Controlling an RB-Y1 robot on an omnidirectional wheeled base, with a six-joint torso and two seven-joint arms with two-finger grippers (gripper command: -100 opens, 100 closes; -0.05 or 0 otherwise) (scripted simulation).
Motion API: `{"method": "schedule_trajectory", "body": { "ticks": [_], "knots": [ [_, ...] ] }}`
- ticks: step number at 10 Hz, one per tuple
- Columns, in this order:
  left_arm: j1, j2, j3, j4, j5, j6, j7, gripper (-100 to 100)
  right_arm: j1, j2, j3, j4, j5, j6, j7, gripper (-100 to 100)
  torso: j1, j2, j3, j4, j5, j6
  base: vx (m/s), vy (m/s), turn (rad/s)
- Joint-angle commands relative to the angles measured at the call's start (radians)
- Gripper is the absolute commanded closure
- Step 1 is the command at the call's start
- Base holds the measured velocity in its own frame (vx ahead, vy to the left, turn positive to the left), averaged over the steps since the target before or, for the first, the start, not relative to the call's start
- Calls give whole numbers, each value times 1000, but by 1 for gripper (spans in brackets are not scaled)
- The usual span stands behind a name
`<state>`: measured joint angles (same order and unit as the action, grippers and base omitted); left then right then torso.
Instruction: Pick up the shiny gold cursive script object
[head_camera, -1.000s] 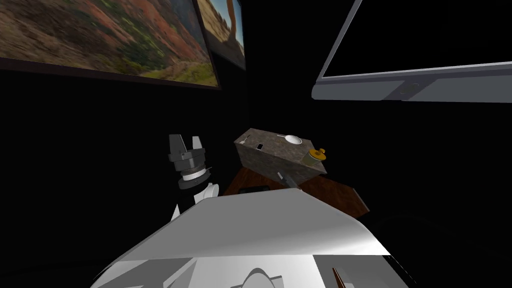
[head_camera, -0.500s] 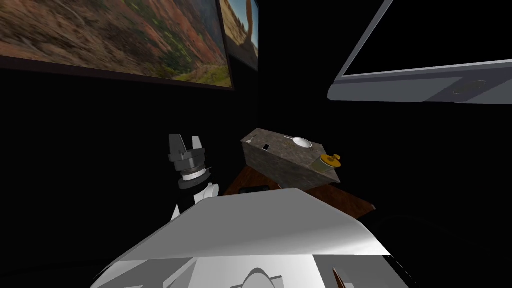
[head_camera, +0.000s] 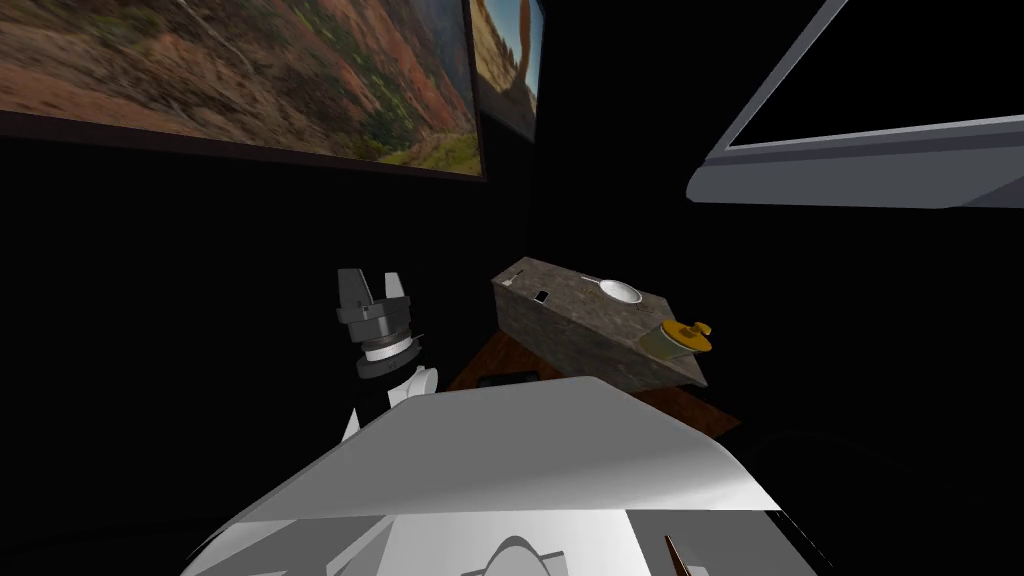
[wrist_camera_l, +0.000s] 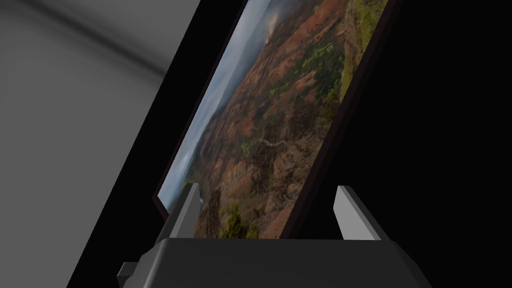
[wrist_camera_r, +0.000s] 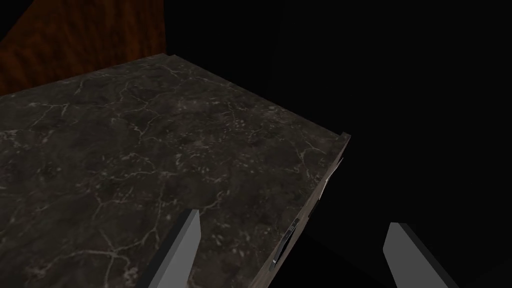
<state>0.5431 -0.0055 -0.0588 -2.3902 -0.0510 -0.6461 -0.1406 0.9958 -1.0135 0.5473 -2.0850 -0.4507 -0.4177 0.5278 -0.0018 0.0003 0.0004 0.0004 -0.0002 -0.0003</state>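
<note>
A short olive jar with a knobbed yellow-gold lid sits at the right end of a dark marbled block (head_camera: 575, 330). My left gripper (head_camera: 370, 282) is raised left of the block and well away from the jar. In the left wrist view that gripper (wrist_camera_l: 267, 189) is open and holds nothing. My right gripper (wrist_camera_r: 295, 220) is open and empty, close to a marbled face of the block (wrist_camera_r: 125, 165) near one of its edges.
On the block also lie a white bowl (head_camera: 620, 292), a small dark flat item (head_camera: 541, 296) and a spoon (head_camera: 510, 281). Brown wood (head_camera: 690, 405) shows under the block. Framed landscape pictures (head_camera: 250, 70) hang at the left, a large screen (head_camera: 850, 170) at the upper right. Black area surrounds all.
My head view has swung, so the block, the pictures and the screen now sit further right in it. The left gripper keeps its place and stays open.
</note>
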Motion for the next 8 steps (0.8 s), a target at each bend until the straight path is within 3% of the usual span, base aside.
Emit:
{"method": "schedule_trajectory", "body": {
  "ticks": [1,2,4,5,6,7,8],
  "knots": [
    [0,0,0,0,0,0,0,0,10,-50,30,29,-13,-11,19,-100,0,0,0,0,0,0,15,8,179],
    [0,0,0,0,0,0,0,0,24,-79,68,65,-47,-13,54,-100,0,0,0,0,0,1,32,19,343],
    [0,0,0,0,0,0,0,0,24,-121,84,73,-47,-13,54,-100,-1,-1,-1,0,0,2,20,2,63],
    [0,0,0,0,0,0,0,0,36,-155,130,119,-80,-16,89,-100,-1,0,0,0,0,2,21,18,362],
    [0,0,0,0,0,0,0,0,36,-189,139,119,-80,-16,89,-100,0,-1,-1,0,0,0,24,2,198],
    [0,0,0,0,0,0,0,0,45,-232,176,166,-114,-20,114,-100,-1,-1,-1,0,0,1,37,-2,311],
    [0,0,0,0,0,0,0,0,45,-257,196,166,-114,-20,122,-100,-1,-2,-1,0,0,1,37,-8,199]
  ]
}}
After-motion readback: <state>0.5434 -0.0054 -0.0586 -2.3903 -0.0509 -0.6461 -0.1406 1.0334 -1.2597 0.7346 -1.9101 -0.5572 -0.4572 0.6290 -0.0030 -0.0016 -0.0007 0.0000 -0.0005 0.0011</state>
